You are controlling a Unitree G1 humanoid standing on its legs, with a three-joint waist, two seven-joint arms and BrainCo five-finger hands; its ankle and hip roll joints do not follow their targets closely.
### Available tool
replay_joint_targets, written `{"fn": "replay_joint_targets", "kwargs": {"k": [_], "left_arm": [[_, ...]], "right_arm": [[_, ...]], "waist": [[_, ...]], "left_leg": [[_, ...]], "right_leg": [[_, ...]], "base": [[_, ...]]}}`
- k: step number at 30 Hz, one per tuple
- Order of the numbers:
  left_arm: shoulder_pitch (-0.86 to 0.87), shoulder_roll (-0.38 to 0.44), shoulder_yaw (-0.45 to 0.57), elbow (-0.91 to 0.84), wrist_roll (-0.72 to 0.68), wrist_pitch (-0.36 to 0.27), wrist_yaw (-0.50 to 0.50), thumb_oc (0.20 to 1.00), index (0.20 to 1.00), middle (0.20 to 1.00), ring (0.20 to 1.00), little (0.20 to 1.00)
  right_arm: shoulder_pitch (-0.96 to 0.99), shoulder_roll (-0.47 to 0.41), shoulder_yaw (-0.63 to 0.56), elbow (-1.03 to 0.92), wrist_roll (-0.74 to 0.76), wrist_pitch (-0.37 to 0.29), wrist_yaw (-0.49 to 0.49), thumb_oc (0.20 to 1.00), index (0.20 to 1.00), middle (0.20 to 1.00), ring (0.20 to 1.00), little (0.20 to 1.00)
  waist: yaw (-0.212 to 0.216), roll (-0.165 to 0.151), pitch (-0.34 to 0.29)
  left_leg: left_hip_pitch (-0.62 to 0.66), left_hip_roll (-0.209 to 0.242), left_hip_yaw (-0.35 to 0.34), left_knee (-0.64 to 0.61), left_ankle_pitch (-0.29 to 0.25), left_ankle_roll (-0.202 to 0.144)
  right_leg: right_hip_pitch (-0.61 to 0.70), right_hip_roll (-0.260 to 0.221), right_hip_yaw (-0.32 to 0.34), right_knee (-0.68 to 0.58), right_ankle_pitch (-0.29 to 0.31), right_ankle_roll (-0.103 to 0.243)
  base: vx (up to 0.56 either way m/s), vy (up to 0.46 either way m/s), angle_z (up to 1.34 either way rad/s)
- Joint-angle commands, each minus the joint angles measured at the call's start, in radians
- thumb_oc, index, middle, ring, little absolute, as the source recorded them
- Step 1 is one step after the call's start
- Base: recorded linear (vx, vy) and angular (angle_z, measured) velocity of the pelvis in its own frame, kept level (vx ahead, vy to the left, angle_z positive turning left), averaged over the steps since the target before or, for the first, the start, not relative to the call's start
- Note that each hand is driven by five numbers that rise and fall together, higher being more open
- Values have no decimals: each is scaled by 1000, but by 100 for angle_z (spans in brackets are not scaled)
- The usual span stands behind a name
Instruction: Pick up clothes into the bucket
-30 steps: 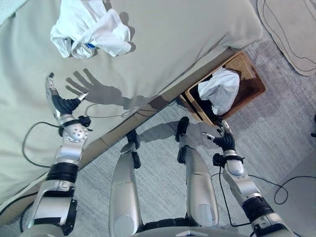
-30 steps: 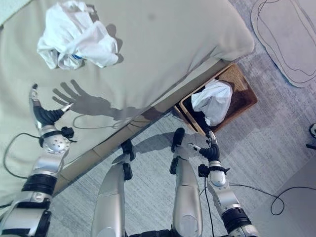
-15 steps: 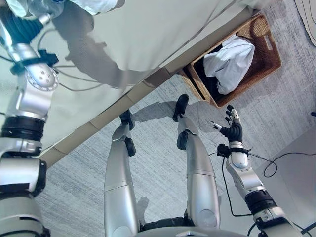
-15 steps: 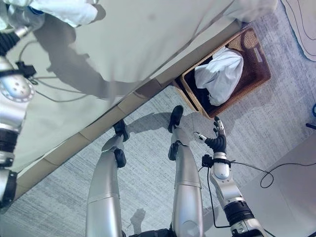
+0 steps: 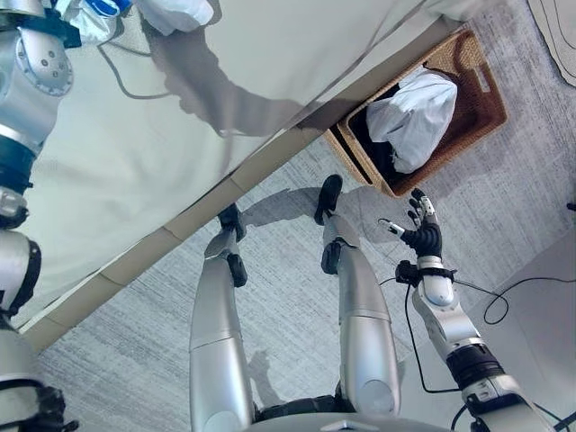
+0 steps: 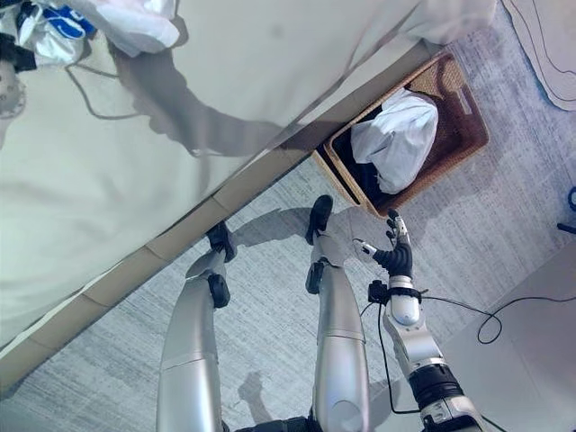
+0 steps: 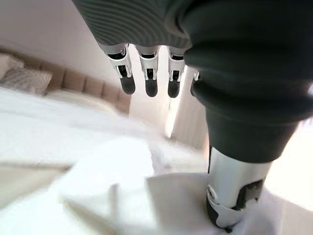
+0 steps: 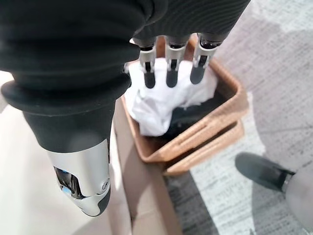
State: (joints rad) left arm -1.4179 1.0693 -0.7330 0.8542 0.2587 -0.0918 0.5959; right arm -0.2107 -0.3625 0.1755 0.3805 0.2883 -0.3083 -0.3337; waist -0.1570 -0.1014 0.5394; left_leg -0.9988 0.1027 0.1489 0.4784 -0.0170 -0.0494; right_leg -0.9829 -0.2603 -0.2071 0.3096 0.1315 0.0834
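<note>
Bed (image 5: 270, 81) holds white clothes (image 6: 135, 27); left robot hand (image 7: 146, 73) above, fingers straight, empty; should close round bunched folds. Right robot hand (image 5: 421, 229) relaxed by basket (image 5: 477, 99).

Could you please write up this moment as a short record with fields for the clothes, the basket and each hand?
clothes on bed: white garment with a blue patch lying bunched on the bed, near its far side
clothes in basket: white garment inside the wicker basket
basket: on the grey carpet beside the bed's edge
left hand: fingers straight, above the bunched white cloth, holding nothing
right hand: open, empty, raised over the carpet just short of the basket
</note>
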Motion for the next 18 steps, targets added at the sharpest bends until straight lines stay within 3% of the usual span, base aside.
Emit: {"fn": "replay_joint_targets", "kwargs": {"k": [1, 18], "left_arm": [[-61, 40, 41, 31, -40, -1, -49, 1000, 1000, 1000, 1000, 1000], [-132, 103, -10, 80, -82, 5, -114, 1000, 1000, 1000, 1000, 1000]], "right_arm": [[44, -50, -35, -32, 44, -44, 15, 1000, 1000, 1000, 1000, 1000], [120, -74, -119, -185, 106, -69, 56, 1000, 1000, 1000, 1000, 1000]], "waist": [[-3, 18, -20], [-17, -7, -20]], "left_leg": [[-15, 19, -47, -20, -21, -35], [-189, 19, -72, 47, -36, -31]], "right_leg": [[27, -114, 57, -36, 71, 169], [-107, -108, 46, -29, 79, 175]], "base": [[13, 6, -8], [9, 9, 0]]}}
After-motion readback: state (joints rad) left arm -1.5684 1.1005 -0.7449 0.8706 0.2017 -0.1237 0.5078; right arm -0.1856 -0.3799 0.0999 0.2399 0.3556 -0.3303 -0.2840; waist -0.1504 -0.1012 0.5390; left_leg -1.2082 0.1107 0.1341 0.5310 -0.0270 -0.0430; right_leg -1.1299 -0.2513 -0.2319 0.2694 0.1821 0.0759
